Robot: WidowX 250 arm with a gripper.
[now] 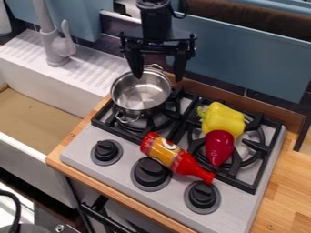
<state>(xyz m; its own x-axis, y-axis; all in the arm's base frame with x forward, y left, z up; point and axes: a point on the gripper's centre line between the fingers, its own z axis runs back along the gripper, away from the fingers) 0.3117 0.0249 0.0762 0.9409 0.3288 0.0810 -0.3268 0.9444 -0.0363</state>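
The black gripper (159,75) hangs at the top of the view with its two fingers spread apart and nothing between them. Its left fingertip is over the rear part of a silver metal pot (141,93), and the right one is beside the pot's back handle. That pot stands on the left burner. A yellow bell pepper (222,119) lies on the right burner, with a dark red pepper-like piece (219,146) against its front side. A red and orange sauce bottle (175,157) lies slanted across the front of the stove, between the burners and the knobs.
The grey stove (94,132) has black grates and three black knobs along its front. At the left is a white sink (45,88) with a grey faucet (56,45). Wooden counter (285,191) is at the right, and a blue panel (243,59) with a wooden ledge runs behind the stove.
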